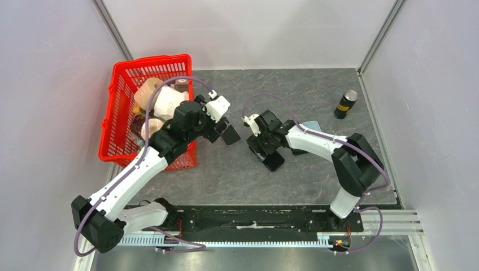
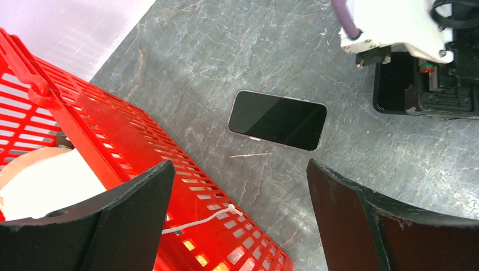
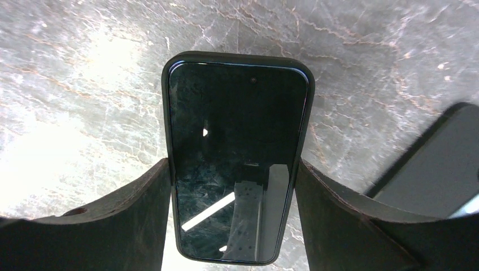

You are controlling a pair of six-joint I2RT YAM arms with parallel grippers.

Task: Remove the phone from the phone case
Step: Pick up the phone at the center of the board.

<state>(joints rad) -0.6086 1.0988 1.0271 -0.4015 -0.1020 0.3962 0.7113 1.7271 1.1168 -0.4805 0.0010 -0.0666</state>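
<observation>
Two right fingers [image 3: 113,220] pinch the phone case [image 3: 237,152]; left fingers [image 2: 113,226] gape wide.

We saw a red basket [image 1: 116,127] at ten o'clock on the grey stone-patterned mat [image 1: 294,90], with pale rounded items [image 1: 166,104] piled inside. At two o'clock, a dark can [image 1: 345,104] stood upright, well apart.

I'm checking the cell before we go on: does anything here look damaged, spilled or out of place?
Nothing is spilled or visibly broken. One oddity: besides the cased phone held in the right gripper, a second phone lies screen-up on the table by the red basket, under the open left gripper.
</observation>
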